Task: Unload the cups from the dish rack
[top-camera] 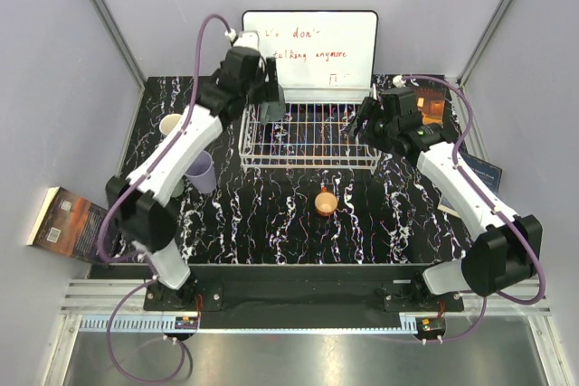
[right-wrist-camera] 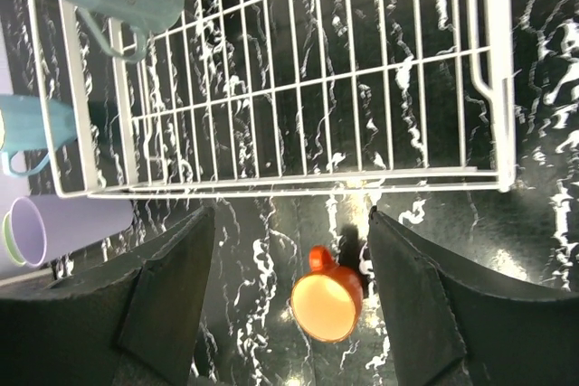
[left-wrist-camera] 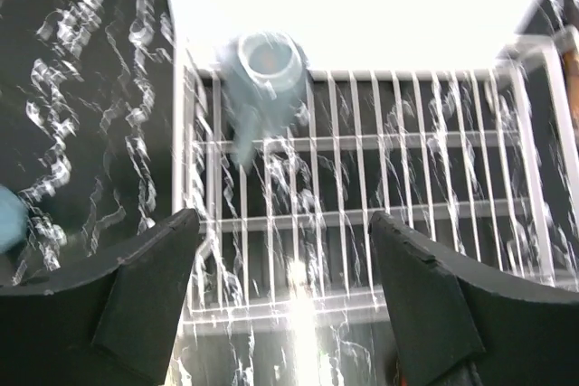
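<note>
Black marbled worktop (top-camera: 271,232), dish rack (top-camera: 312,137) at far edge centre, one cup in it.
Grey cup (top-camera: 271,108) sits in rack's far left corner; wrist view too blurred to tell which end is up. Left tool (left-wrist-camera: 285,223) hangs above that corner, jaws wide apart, nothing between them. Orange cup (top-camera: 326,202) is on worktop near rack's near rail. Right tool (right-wrist-camera: 289,219) hovers at rack's right end, jaws spread, empty. Lilac cup (top-camera: 201,172), pale green cup (top-camera: 170,124) and light blue cup (right-wrist-camera: 32,124) are grouped on worktop beside rack's left side. Whiteboard (top-camera: 312,47) with red writing stands behind rack.
</note>
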{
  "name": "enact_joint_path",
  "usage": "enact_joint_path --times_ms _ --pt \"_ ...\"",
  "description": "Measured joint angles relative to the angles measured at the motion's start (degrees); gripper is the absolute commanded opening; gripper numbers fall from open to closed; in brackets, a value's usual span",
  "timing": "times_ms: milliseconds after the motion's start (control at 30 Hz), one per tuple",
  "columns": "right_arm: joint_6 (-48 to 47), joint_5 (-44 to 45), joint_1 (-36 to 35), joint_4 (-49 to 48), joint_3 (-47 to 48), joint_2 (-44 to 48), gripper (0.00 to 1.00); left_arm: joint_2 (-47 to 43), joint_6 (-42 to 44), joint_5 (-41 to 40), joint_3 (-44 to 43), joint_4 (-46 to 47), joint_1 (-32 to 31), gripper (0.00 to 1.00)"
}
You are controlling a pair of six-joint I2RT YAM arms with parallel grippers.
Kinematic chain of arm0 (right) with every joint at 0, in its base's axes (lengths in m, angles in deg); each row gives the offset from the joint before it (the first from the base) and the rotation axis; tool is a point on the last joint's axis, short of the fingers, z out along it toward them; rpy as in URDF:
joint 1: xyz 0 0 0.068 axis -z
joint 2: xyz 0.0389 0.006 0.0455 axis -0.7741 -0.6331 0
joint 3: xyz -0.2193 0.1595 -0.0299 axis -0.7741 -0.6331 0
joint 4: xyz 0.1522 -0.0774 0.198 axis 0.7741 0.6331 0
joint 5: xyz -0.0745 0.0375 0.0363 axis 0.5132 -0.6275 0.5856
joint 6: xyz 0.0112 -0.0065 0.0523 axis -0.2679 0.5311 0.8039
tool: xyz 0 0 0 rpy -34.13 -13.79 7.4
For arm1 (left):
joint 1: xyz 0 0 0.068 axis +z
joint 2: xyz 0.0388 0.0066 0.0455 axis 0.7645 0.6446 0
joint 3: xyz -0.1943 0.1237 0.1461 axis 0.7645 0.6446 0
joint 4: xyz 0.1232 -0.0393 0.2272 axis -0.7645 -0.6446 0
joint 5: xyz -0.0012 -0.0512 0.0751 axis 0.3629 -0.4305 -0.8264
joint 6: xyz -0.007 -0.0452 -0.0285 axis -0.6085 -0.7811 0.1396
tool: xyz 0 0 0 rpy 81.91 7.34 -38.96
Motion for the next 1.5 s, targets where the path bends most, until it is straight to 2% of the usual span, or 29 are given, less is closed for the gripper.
enact_joint_path --times_ms 167,433,533,667,1033,1500 --pt "0.33 -2.58 0.04 -0.13 -0.81 -0.02 0.75 11.91 0.2 1.25 -11.87 0.13 4.74 0.88" --pt "0.44 -4.04 0.07 0.09 -3.08 0.2 0.75 22.49 1.38 5.09 -16.98 -0.74 8.63 0.93" --pt "0.37 -4.04 0.07 0.22 -3.39 0.2 0.75 25.24 2.56 5.97 -19.45 -0.68 9.27 0.99" --pt "-0.02 -4.02 0.07 0.66 -3.39 0.2 0.75 27.76 3.37 6.6 -21.97 0.15 9.44 0.99" --pt "-0.98 -3.93 0.07 2.84 -3.98 0.2 0.75 28.92 3.39 11.8 -18.18 6.16 9.27 0.99" --pt "-2.01 -3.61 0.07 3.13 -4.33 0.2 0.75 33.4 4.07 13.88 -16.06 12.85 8.7 0.99"
